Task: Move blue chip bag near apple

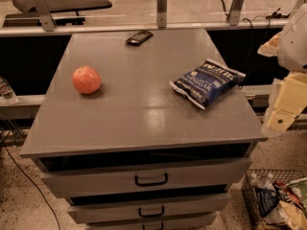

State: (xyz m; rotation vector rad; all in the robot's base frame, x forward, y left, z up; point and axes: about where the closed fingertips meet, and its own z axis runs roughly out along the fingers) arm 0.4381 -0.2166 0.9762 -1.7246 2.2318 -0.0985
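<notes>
- Robot's hand [286, 107] hangs off the tabletop's [139, 109] right edge; released, not clenched.
- Blue chip bag [207, 82] lies flat near that right edge.
- Apple [87, 80] sits well apart, at left.

Open stretch of top [144, 111] runs between apple [87, 80] and bag [207, 83], nothing lying in that lane. Remote [139, 37] sits at the far edge, well out of the way. Gripper [280, 119] hangs off the right side, near the bag; basket [247, 195] stands on the floor below it.
</notes>
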